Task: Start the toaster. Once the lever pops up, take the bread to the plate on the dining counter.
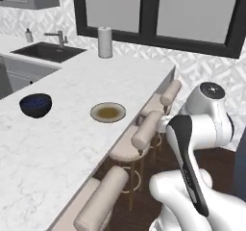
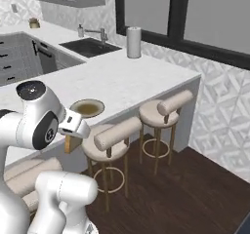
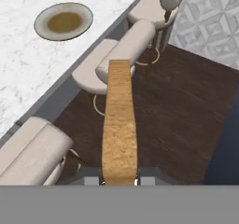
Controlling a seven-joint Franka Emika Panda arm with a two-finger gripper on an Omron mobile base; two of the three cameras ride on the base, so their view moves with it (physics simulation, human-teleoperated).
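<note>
Pinching the bread between its fingers, the gripper hovers over the stools; the plate near the dining counter edge awaits it.

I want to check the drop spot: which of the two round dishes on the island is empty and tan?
The plate, flat and tan with a paler rim, nearer the stools. The other dish is the dark blue bowl, farther in from the edge.
</note>
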